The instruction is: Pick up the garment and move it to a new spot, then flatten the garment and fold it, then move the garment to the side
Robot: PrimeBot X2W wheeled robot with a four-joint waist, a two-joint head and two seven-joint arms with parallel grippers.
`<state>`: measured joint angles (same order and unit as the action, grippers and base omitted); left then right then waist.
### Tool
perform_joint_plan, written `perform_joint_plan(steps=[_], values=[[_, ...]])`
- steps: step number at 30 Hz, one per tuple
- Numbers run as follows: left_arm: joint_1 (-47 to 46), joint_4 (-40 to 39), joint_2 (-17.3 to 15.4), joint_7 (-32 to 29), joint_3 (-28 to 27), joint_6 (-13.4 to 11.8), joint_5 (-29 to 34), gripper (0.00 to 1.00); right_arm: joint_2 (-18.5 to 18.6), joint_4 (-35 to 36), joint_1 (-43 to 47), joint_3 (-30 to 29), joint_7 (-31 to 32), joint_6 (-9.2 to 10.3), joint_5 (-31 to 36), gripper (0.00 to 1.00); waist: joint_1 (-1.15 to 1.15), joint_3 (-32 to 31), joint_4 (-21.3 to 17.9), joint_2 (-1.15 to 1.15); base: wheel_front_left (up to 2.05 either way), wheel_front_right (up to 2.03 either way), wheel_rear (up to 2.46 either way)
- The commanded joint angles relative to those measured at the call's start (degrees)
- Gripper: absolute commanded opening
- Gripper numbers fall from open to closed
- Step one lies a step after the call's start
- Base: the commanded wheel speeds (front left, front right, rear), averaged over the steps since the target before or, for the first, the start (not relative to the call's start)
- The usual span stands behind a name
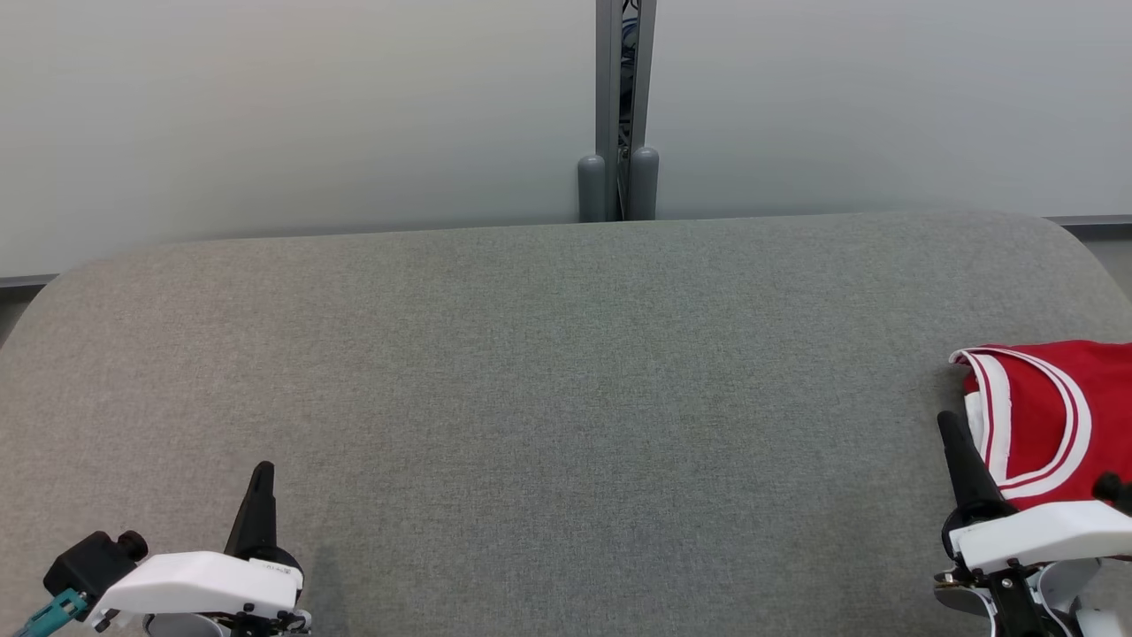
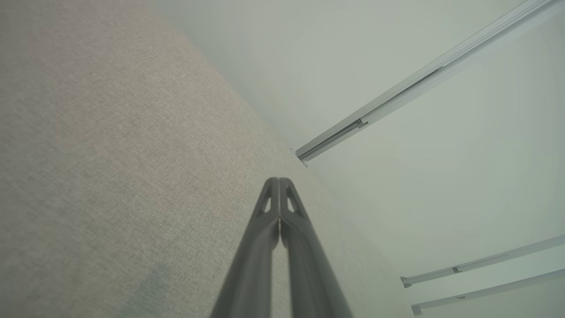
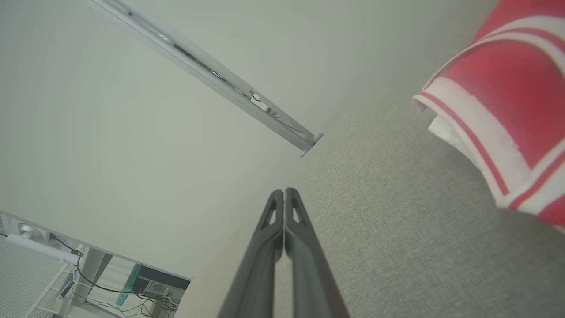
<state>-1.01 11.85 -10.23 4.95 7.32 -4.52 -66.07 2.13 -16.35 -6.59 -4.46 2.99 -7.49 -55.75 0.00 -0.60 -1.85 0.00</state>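
Observation:
The garment [image 1: 1052,411] is red with white stripes along its edges and lies folded at the far right of the grey fabric table [image 1: 548,372], partly cut off by the head view's edge. The right wrist view shows the garment [image 3: 507,101] at the upper right, apart from the fingers. My right gripper [image 1: 951,426] is shut and empty, just left of the garment's near edge; its closed tips [image 3: 284,192] point over bare fabric. My left gripper [image 1: 262,471] is shut and empty at the lower left, fingers pressed together [image 2: 278,181] over the table.
A pale frosted wall stands behind the table, with a grey metal post [image 1: 623,115] at its middle. The table's rounded far edge [image 1: 566,226] runs just before the wall. A desk with cables [image 3: 132,282] shows in the right wrist view's lower left.

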Motion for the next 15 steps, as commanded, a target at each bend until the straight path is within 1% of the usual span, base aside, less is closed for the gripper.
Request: perform_joint_plan(steps=[1, 15], values=[[-1.88, -0.28, -0.05, -0.46, -1.16, 0.92, -1.59, 0.00, 0.58, 0.24, -1.80, -0.33, 0.44, -0.01, -2.16, 0.00, 0.00, 0.02, 0.05, 0.00, 0.00, 0.00, 0.00], [-3.14, 0.64, 1.57, -2.30, -3.95, 3.49, -7.41, 0.00, 0.67, -0.75, -2.87, -1.05, 1.86, -0.01, -9.89, 0.00, 0.00, 0.19, 0.38, 0.00, 0.00, 0.00, 0.00]])
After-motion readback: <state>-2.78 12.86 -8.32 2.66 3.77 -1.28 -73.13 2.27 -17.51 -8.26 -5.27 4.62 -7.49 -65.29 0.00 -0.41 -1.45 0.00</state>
